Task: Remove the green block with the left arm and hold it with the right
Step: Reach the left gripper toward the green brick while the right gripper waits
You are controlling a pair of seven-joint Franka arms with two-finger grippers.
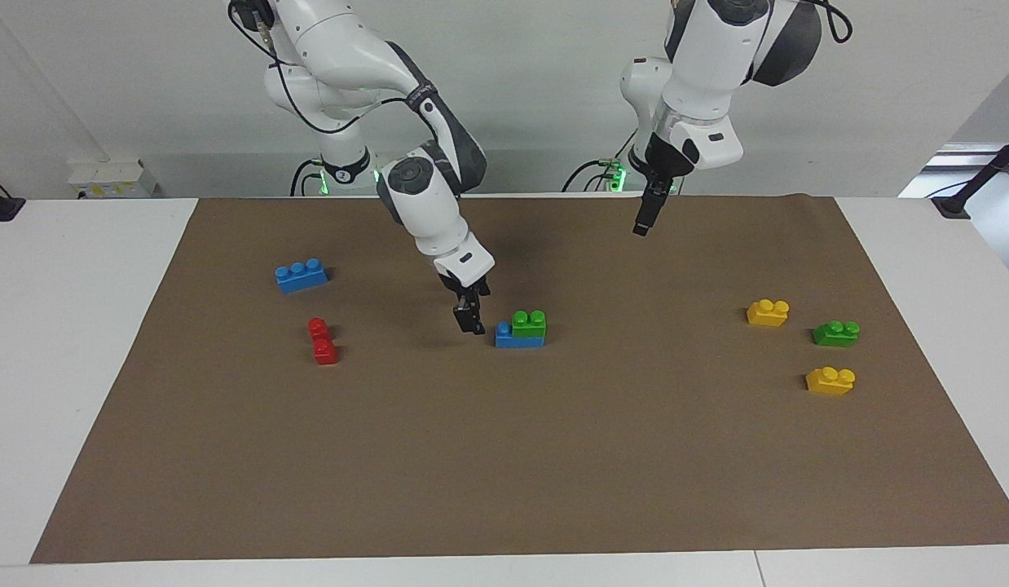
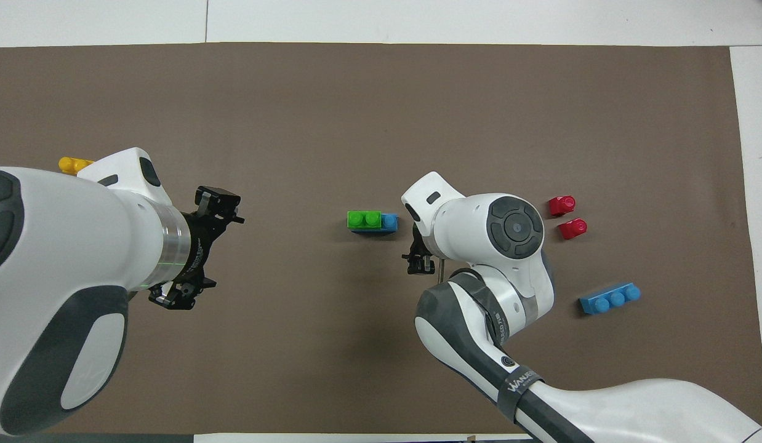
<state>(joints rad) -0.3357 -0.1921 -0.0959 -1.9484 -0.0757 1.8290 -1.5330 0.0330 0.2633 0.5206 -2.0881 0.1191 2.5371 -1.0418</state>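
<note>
Small bright green two-stud plastic brick [image 1: 528, 323] sits atop blue brick [image 1: 518, 337], mid-mat. Right gripper [image 1: 470, 319] low beside stack, fingers wide open. Left gripper [image 1: 645, 217] hovers near robots' edge; finger gap wide.

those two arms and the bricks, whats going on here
A green block sits stacked on a blue brick mid-mat. The right gripper is low beside the blue brick's end, not clearly touching it. The left gripper moves, raised over bare mat nearer the robots, holding nothing. Nothing has been pulled apart yet. A second green brick lies loose between two yellow bricks toward the left arm's end; red bricks and another blue brick lie toward the right arm's.
</note>
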